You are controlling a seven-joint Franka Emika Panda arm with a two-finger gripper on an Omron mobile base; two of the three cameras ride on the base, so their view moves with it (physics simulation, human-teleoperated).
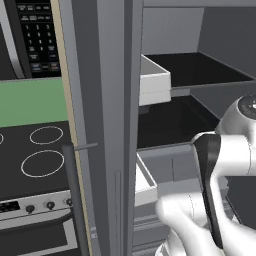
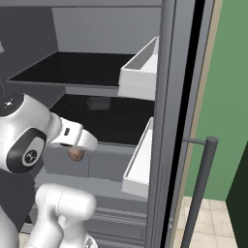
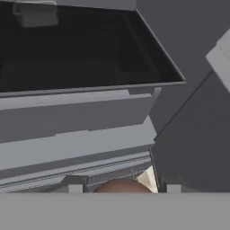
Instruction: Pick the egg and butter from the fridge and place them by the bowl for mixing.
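We are holding the egg (image 2: 75,153) in the gripper (image 2: 76,151), in front of the open fridge (image 2: 169,121), just outside the front edge of its lower dark shelf (image 2: 111,123). The jaws are standing partly apart and seem to be clamped on this small brown ball; in the hand view its rounded top (image 3: 122,186) is showing between the tips. We judge that the hold is delicate: such a round, tiny thing could be slipping out if the arm is swinging too fast toward the bowl. The elbow is also passing close to the white door bin (image 2: 140,164), so a wide turn could be knocking it.
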